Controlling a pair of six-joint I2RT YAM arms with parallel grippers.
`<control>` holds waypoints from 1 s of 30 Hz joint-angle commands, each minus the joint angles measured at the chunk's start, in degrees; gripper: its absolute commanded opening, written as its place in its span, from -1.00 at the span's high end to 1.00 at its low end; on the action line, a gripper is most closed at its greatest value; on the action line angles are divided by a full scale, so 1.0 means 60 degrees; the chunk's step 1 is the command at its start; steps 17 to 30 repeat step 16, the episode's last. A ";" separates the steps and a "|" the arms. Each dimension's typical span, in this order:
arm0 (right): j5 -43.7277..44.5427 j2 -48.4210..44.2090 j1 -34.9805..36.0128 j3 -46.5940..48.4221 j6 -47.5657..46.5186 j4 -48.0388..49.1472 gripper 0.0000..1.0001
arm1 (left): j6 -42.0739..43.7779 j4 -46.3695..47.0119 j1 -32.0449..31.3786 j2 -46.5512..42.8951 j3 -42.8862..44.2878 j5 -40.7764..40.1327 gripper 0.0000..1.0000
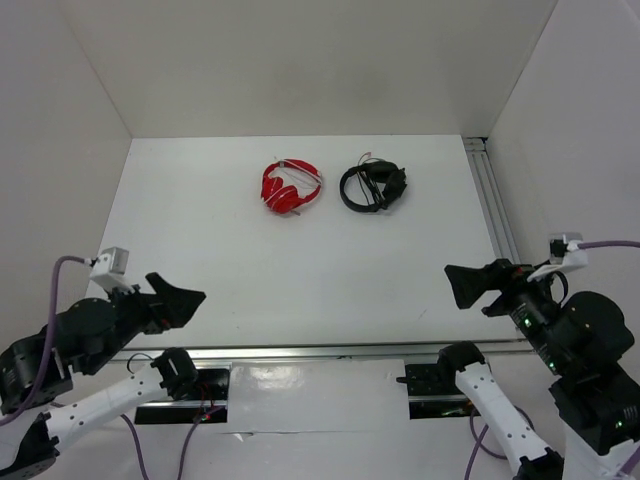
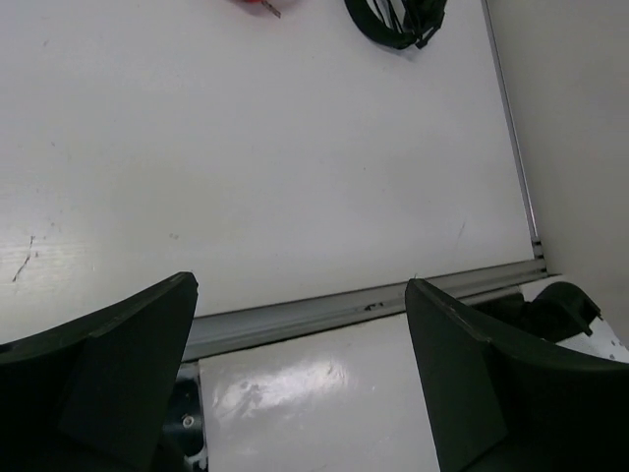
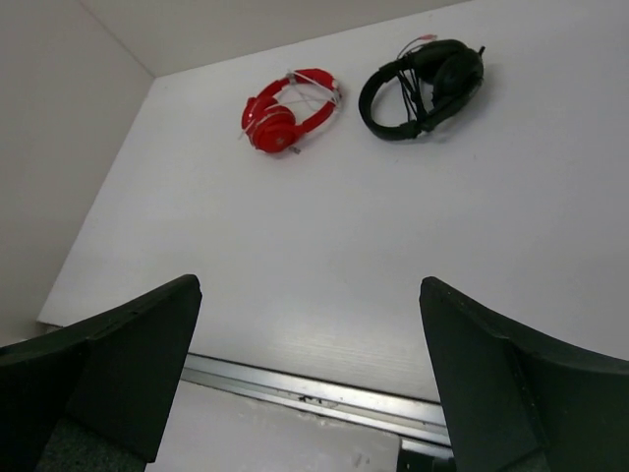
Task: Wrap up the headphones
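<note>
White walls (image 1: 300,60) close in the space on three sides, ahead of both pincers and outward of each. The white table (image 1: 300,260) spreads out ahead of them, matt and bare over most of its face. One aluminium rail (image 1: 493,200) runs along the table edge outward of the right pincer (image 1: 460,285). Another rail (image 1: 330,351) crosses just below and behind both pincers at the near edge. The left pincer (image 1: 192,298) hangs over that near edge, its jaws spread wide and holding nothing. The right pincer hangs likewise, jaws wide apart and empty, and the two are well apart from each other.

The headphones (image 3: 423,84) lie flat far ahead of the right pincer and a little inward of it, and far ahead and inward of the left one. Their thin cable (image 3: 408,93) is bunched across the ring of the headband. The red headphones (image 3: 285,113) lie just beside them on the side towards the left pincer, with a gap between the two. Only open table lies between either pincer and the black pair.

The count: two arms, two pincers, two headsets (one black, one red), two rails, one table
</note>
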 commanded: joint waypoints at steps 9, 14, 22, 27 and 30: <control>-0.0665 -0.1204 -0.0676 -0.0523 -0.0301 -0.2410 -0.99 | 0.0421 -0.2584 0.0867 -0.1640 0.0732 0.1305 -1.00; -0.0666 -0.1104 -0.0676 -0.0732 -0.0301 -0.2410 -0.99 | 0.0643 -0.2584 0.1116 -0.1640 0.0821 0.1407 -1.00; -0.0666 -0.1103 -0.0676 -0.0629 -0.0301 -0.2410 -0.99 | 0.0643 -0.2584 0.1116 -0.1743 0.0821 0.1407 -1.00; -0.0666 -0.1103 -0.0676 -0.0629 -0.0301 -0.2410 -0.99 | 0.0643 -0.2584 0.1116 -0.1743 0.0821 0.1407 -1.00; -0.0666 -0.1103 -0.0676 -0.0629 -0.0301 -0.2410 -0.99 | 0.0643 -0.2584 0.1116 -0.1743 0.0821 0.1407 -1.00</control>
